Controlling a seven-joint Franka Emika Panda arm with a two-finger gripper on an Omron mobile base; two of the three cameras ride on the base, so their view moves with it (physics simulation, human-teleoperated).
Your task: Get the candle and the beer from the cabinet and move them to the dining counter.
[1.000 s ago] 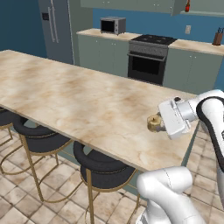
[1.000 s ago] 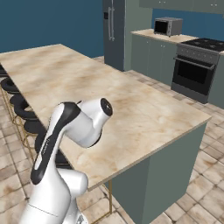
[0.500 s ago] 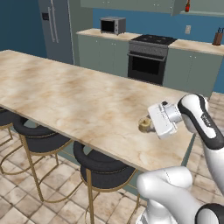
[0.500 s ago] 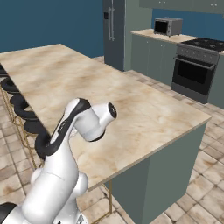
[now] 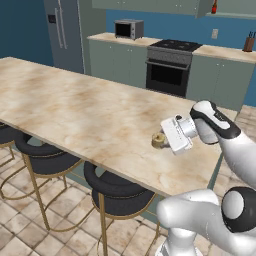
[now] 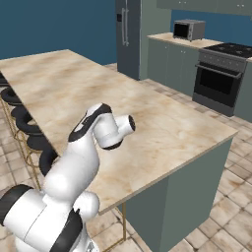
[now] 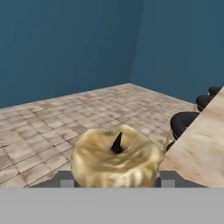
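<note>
Fingers (image 5: 161, 140) hold the candle (image 5: 159, 140) upright, centred, over the bench (image 5: 75, 107). Early release would leave it on the bench.

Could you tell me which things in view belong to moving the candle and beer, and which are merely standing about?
Belonging to the job:
- candle, gripped in the end effector
- dining counter

Standing about:
- microwave
- oven
- refrigerator
- stools
- knife block
</note>
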